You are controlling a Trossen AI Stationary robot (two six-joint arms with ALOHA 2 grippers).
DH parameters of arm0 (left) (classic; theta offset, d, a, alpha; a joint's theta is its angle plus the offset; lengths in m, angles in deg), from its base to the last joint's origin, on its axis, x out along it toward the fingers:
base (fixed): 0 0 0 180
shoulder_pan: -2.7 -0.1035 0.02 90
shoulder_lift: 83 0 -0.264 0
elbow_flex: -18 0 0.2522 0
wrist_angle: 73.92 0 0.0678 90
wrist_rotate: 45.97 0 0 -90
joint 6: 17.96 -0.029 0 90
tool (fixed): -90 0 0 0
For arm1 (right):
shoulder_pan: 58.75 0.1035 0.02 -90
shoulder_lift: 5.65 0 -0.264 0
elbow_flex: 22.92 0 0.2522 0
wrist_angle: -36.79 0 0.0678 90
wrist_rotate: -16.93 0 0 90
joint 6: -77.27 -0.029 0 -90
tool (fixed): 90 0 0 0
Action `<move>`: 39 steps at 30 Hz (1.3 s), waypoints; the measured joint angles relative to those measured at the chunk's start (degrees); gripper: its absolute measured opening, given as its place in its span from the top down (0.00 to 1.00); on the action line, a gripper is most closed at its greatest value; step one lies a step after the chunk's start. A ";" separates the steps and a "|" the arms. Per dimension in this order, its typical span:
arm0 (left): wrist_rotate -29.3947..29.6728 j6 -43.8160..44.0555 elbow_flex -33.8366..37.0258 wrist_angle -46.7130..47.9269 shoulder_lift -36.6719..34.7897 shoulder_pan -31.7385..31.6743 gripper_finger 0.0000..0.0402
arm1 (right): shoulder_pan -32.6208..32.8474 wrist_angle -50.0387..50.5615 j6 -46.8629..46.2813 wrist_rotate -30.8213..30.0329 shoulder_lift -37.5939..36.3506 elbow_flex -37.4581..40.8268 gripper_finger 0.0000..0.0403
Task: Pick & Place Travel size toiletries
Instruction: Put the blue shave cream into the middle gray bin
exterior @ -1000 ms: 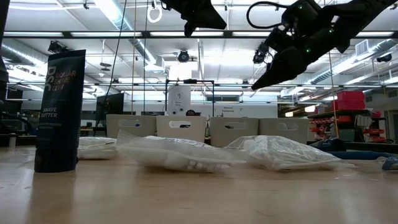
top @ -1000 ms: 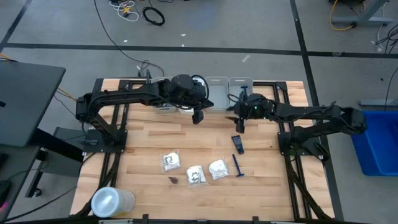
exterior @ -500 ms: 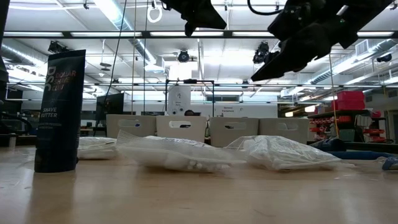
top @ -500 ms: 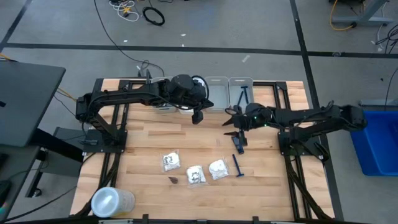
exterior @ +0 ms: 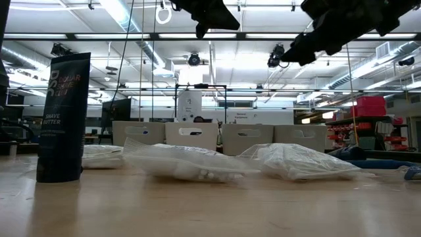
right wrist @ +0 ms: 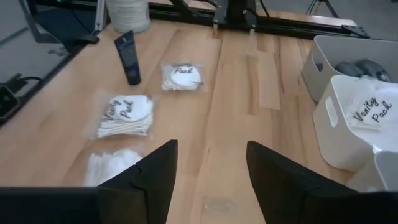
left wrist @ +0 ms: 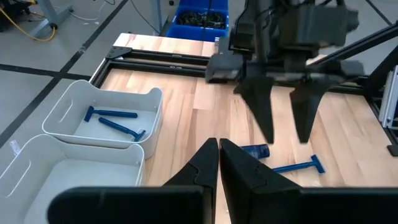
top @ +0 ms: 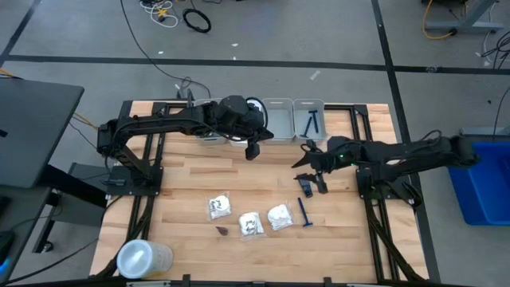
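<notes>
Gleaming crinkly packets [top: 250, 223] (rounded, white plastic)

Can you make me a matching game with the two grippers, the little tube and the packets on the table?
Things:
1. left gripper
2. right gripper
3. tube
4. packets

Colour or state:
a. open
b. white
c. shut
d. dark blue

Pairs: 1-c, 2-a, 3-d, 4-b

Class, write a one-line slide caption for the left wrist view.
Open right gripper hovers over a blue tube and razor; two razors lie in a white bin.
</notes>
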 joint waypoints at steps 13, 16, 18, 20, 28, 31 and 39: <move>0.09 0.01 0.00 0.00 0.00 0.02 0.94 | 2.75 18.66 -1.98 -0.01 -5.80 -0.07 0.46; 0.13 0.02 0.00 -0.02 0.00 0.01 0.94 | 3.33 21.38 -2.45 -0.02 -5.46 -0.07 0.44; 0.22 0.02 0.00 -0.02 0.00 0.00 0.94 | 3.89 22.04 -1.86 -0.03 -5.18 -0.07 0.42; 0.22 0.00 0.00 -0.10 0.00 0.02 0.94 | 4.40 22.95 0.93 -0.03 -5.09 -0.07 0.41; 0.26 -0.83 0.00 -0.13 -0.02 0.01 0.94 | 4.84 23.85 16.58 -0.03 -3.76 -0.04 0.34; 0.26 -0.84 0.00 0.04 -0.02 0.02 0.94 | 4.82 23.96 19.31 -0.01 -2.16 -0.04 0.32; 0.26 -0.93 0.00 0.07 -0.02 0.00 0.94 | 4.82 23.96 25.42 0.62 3.16 -0.04 0.29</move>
